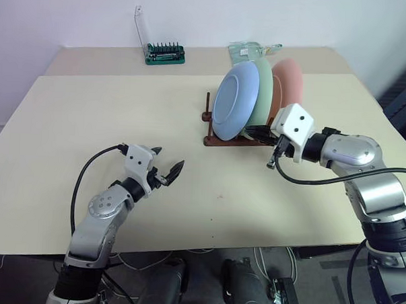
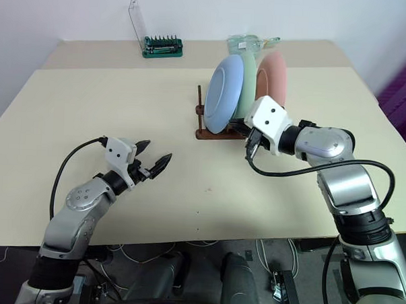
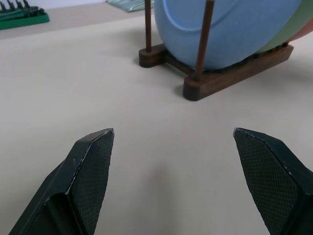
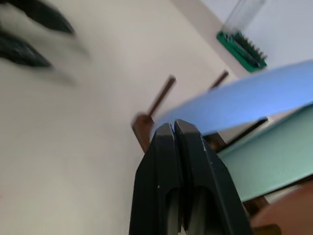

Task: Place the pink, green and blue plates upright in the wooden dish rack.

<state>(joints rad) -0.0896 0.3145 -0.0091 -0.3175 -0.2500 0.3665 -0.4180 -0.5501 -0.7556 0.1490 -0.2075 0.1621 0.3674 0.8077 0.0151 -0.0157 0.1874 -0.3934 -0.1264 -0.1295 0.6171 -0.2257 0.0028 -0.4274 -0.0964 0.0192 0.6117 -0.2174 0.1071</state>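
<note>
The blue plate (image 1: pixel 235 101), green plate (image 1: pixel 263 87) and pink plate (image 1: pixel 289 85) stand upright side by side in the wooden dish rack (image 1: pixel 220 140), blue nearest the table's middle. My right gripper (image 1: pixel 251 133) is raised above the table at the rack's right front, in front of the green plate. In the right wrist view its fingers (image 4: pixel 172 128) are shut together with nothing between them, their tips just under the blue plate's rim (image 4: pixel 254 100). My left gripper (image 1: pixel 167 165) hovers open and empty over the table, well to the left of the rack and pointing toward it (image 3: pixel 230 78).
A green tray of small dark bits (image 1: pixel 165 53) with a clear upright lid sits at the back of the table. A clear packet (image 1: pixel 251 50) lies just behind the rack. Bare tabletop (image 1: pixel 90 120) stretches left of the rack and in front of it.
</note>
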